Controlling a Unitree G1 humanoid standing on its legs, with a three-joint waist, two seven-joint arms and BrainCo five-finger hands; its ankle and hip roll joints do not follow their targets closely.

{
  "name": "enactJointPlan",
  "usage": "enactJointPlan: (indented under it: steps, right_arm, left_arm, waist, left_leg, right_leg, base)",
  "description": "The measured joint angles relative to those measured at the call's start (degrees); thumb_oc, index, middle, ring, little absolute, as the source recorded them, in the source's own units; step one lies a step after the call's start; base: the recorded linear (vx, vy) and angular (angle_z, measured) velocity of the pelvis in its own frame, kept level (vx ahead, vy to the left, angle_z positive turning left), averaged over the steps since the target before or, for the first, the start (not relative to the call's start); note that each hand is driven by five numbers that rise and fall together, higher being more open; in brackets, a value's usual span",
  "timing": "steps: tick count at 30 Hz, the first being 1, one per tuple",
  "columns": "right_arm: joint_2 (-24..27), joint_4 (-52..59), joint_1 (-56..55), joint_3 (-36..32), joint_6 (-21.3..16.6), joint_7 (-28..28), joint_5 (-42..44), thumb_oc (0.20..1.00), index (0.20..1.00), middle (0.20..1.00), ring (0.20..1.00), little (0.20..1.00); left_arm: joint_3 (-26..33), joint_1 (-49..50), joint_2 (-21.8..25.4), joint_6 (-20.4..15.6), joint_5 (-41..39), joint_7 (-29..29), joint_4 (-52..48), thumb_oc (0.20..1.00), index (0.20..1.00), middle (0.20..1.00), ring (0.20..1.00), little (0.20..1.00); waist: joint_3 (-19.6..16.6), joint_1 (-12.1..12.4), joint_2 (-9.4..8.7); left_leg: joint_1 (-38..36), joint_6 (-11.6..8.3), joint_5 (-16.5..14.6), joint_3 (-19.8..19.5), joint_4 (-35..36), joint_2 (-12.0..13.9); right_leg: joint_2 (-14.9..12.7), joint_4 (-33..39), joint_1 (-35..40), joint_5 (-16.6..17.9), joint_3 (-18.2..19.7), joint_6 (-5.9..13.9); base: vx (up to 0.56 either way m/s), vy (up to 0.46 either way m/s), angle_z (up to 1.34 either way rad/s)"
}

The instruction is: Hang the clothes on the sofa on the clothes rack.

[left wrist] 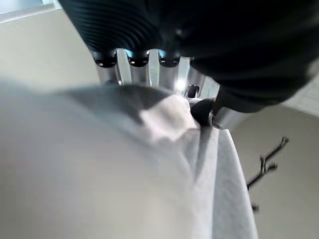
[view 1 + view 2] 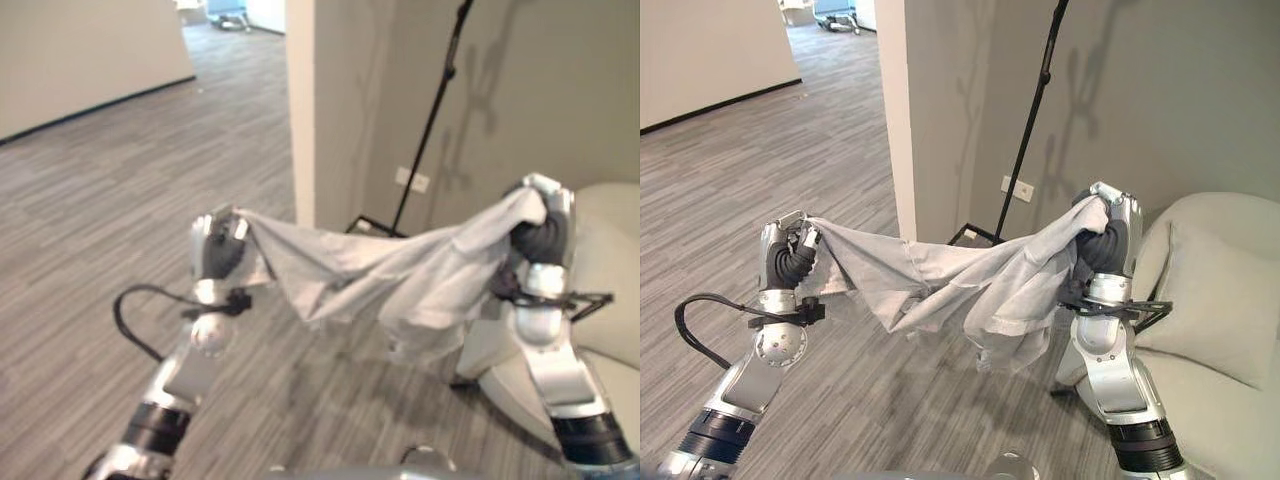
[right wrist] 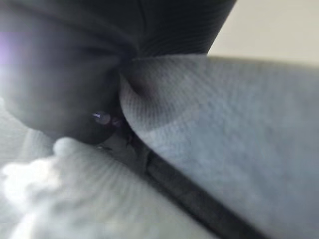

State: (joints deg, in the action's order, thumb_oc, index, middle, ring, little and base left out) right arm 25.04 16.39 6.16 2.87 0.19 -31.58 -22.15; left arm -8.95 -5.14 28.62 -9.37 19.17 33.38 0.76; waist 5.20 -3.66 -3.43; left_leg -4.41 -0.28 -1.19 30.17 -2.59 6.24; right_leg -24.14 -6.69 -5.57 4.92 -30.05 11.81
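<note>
The grey shirt point(image 2: 970, 275) hangs stretched between both hands, left hand point(image 2: 788, 262) and right hand point(image 2: 1102, 240) each clenched on an end. Soft, light, it sags; the edges look best to hold.

Even indoor light, soft shadows on the wall point(image 2: 1160, 90); wrist views blurred.

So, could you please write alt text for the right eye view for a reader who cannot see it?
Both robot hands hold a light grey garment stretched in the air between them, the left hand and right hand each gripping one end. A cream sofa stands at the right, a black rack pole against the wall behind.
</note>
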Motion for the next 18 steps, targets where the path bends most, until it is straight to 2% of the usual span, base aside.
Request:
enactJointPlan:
  steps: [1,3,4,5,6,7,8,9,10,11,12,13,14,15,16,18]
  right_arm:
    - [-0.05,-0.09,0.0,0.05,0.66,0.0,-0.6,0.2,0.2,0.2,0.2,0.2]
    - [-0.08,-0.13,-0.07,0.17,0.74,0.0,-1.66,0.2,0.2,0.2,0.2,0.2]
    - [-0.08,-0.16,-0.15,0.23,0.79,-0.09,-1.69,0.2,0.2,0.2,0.2,0.2]
    - [-0.09,-0.15,-0.25,0.38,0.83,-0.15,-1.94,0.2,0.2,0.2,0.2,0.2]
    - [-0.15,-0.15,-0.53,0.58,0.85,-0.18,-2.01,0.2,0.2,0.2,0.2,0.2]
    - [0.68,-0.24,-1.69,0.13,0.73,-0.23,-2.27,0.2,0.2,0.2,0.2,0.2]
    - [1.54,-0.4,-2.36,-0.03,0.92,0.0,-2.44,0.2,0.2,0.2,0.2,0.2]
    - [3.87,-0.62,-2.44,0.19,1.7,0.81,-2.47,0.2,0.2,0.2,0.2,0.2]
    - [5.89,-0.65,-2.81,0.21,1.68,1.12,-2.48,0.2,0.2,0.2,0.2,0.2]
    - [6.4,-0.92,-2.84,0.27,1.46,1.17,-2.41,0.2,0.2,0.2,0.2,0.2]
    - [6.09,-2.26,-2.79,0.68,0.86,1.26,-2.24,0.2,0.2,0.2,0.2,0.2]
    - [5.93,-3.59,-2.8,1.07,0.14,2.14,-1.28,0.2,0.2,0.2,0.2,0.2]
    - [5.97,-4.01,-2.68,0.7,-0.53,2.3,-0.65,0.2,0.2,0.2,0.2,0.2]
    - [5.79,-4.66,-2.48,0.78,-1.2,2.3,-0.21,0.2,0.2,0.2,0.2,0.2]
    - [5.21,-4.69,-2.19,0.81,-1.5,2.37,-0.15,0.2,0.2,0.2,0.2,0.2]
    - [4.8,-4.48,-1.17,0.78,-2.57,2.28,-0.14,0.2,0.2,0.2,0.2,0.2]
  left_arm:
    - [0.02,-0.11,-0.56,0.07,0.01,-0.29,0.25,0.2,0.2,0.2,0.2,0.2]
    - [-0.16,-0.46,-1.56,0.04,0.05,-0.41,0.45,0.2,0.2,0.2,0.2,0.2]
    - [-0.21,-0.54,-1.71,-0.03,0.06,-0.48,0.48,0.2,0.2,0.2,0.2,0.2]
    - [-0.21,-0.66,-1.86,-0.08,0.07,-0.48,0.47,0.2,0.2,0.2,0.2,0.2]
    - [-0.26,-0.96,-2.01,-0.25,0.1,-0.55,0.61,0.2,0.2,0.2,0.2,0.2]
    - [-0.2,-1.0,-4.97,-0.46,0.05,-0.48,1.84,0.2,0.2,0.2,0.2,0.2]
    - [-0.7,-0.73,-7.81,-0.33,-0.01,-0.54,2.18,0.2,0.2,0.2,0.2,0.2]
    - [-3.02,-0.7,-10.5,-0.83,0.05,-1.2,2.15,0.2,0.2,0.2,0.2,0.2]
    - [-4.05,-1.27,-11.0,-1.61,0.03,-1.73,2.22,0.2,0.2,0.2,0.2,0.2]
    - [-4.06,-1.52,-11.14,-1.98,-0.18,-1.79,2.33,0.2,0.2,0.2,0.2,0.2]
    - [-4.09,-1.92,-10.83,-1.99,-0.71,-2.14,2.52,0.2,0.2,0.2,0.2,0.2]
    - [-4.22,-2.06,-10.04,-2.01,-2.5,-2.41,1.97,0.2,0.2,0.2,0.2,0.2]
    - [-4.61,-1.99,-9.73,-2.0,-3.76,-2.77,1.86,0.2,0.2,0.2,0.2,0.2]
    - [-4.79,-1.92,-9.43,-1.98,-4.79,-3.11,1.96,0.2,0.2,0.2,0.2,0.2]
    - [-4.9,-1.85,-8.84,-2.01,-5.42,-3.28,1.82,0.2,0.2,0.2,0.2,0.2]
    - [-4.89,-1.8,-8.41,-2.01,-5.93,-4.08,1.45,0.2,0.2,0.2,0.2,0.2]
  waist:
    - [-0.06,-0.54,0.87]
    - [-0.44,-0.83,0.84]
    - [-0.46,-1.43,0.92]
    - [-0.99,-2.2,-0.19]
    - [-1.14,-2.75,-1.14]
    - [-1.31,-3.44,0.33]
    - [-0.73,-3.66,2.38]
    - [-0.29,-3.53,5.99]
    - [-0.29,-4.09,5.94]
    - [0.03,-4.5,5.22]
    - [0.08,-3.97,3.5]
    - [0.28,-2.77,-0.14]
    - [0.47,-1.08,-1.22]
    - [0.74,0.34,-1.78]
    - [0.25,1.8,-3.51]
    - [0.94,2.03,-3.94]
  left_leg:
    - [-2.27,-0.72,0.75,1.06,2.74,0.02]
    - [-5.74,-1.61,1.47,2.0,6.12,-0.1]
    - [-6.43,-2.13,1.71,2.01,6.83,-0.14]
    - [-7.78,-3.6,2.64,1.94,7.85,-0.65]
    - [-8.77,-5.36,2.29,1.62,8.03,-0.77]
    - [-9.27,-7.13,1.69,0.34,8.06,0.76]
    - [-10.04,-7.51,1.16,-0.35,8.01,2.19]
    - [-11.35,-7.35,0.98,-2.74,6.9,4.78]
    - [-11.77,-7.74,1.06,-3.05,4.39,6.83]
    - [-11.17,-9.55,1.37,-3.89,1.41,8.56]
    - [-8.06,-10.09,1.01,-5.92,-5.45,10.43]
    - [0.33,-11.11,2.96,-11.14,-19.86,14.16]
    - [5.8,-11.3,7.27,-14.83,-27.54,17.22]
    - [8.54,-11.64,12.59,-17.28,-31.18,19.06]
    - [10.18,-12.4,13.32,-17.6,-33.8,20.28]
    - [13.34,-11.97,12.32,-15.28,-35.07,20.06]
  right_leg:
    - [-0.54,5.04,1.05,2.17,-1.0,1.05]
    - [-0.42,9.85,1.5,4.8,-0.57,2.1]
    - [-0.59,10.09,1.44,4.95,-0.38,1.98]
    - [-0.54,9.54,1.94,5.02,-0.32,1.88]
    - [-0.72,9.09,2.01,6.32,0.92,0.5]
    - [-0.08,5.81,1.22,8.62,2.7,0.17]
    - [1.64,2.68,1.3,5.76,2.64,-0.64]
    - [4.5,-2.67,0.62,2.0,3.68,-2.6]
    - [5.69,-7.25,-0.24,-1.71,4.12,-3.01]
    - [6.52,-9.41,-0.57,-3.69,4.24,-3.17]
    - [6.72,-10.6,-0.87,-4.81,4.29,-4.43]
    - [7.83,-11.38,-1.42,-6.84,4.02,-5.94]
    - [10.34,-10.32,-1.17,-7.65,3.84,-7.5]
    - [12.55,-8.71,-0.45,-7.75,3.9,-7.81]
    - [13.45,-6.43,0.56,-7.33,3.51,-10.32]
    - [14.92,-4.03,2.14,-7.75,2.38,-11.42]
  base:
    - [0.32,-0.1,-0.42]
    - [0.24,-0.07,-0.45]
    - [0.44,-0.157,-0.2]
    - [0.46,-0.179,0.02]
    - [0.64,-0.251,0.15]
    - [0.52,-0.219,0.18]
    - [0.52,-0.236,-0.1]
    - [0.59,-0.418,-0.45]
    - [0.49,-0.487,-0.52]
    - [0.43,-0.558,-0.3]
    - [0.4,-0.579,-0.06]
    - [0.3,-0.444,-0.08]
    - [0.28,-0.368,-0.16]
    - [0.07,-0.094,-0.3]
    - [0.3,-0.145,-0.15]
    - [0.38,-0.006,0.2]
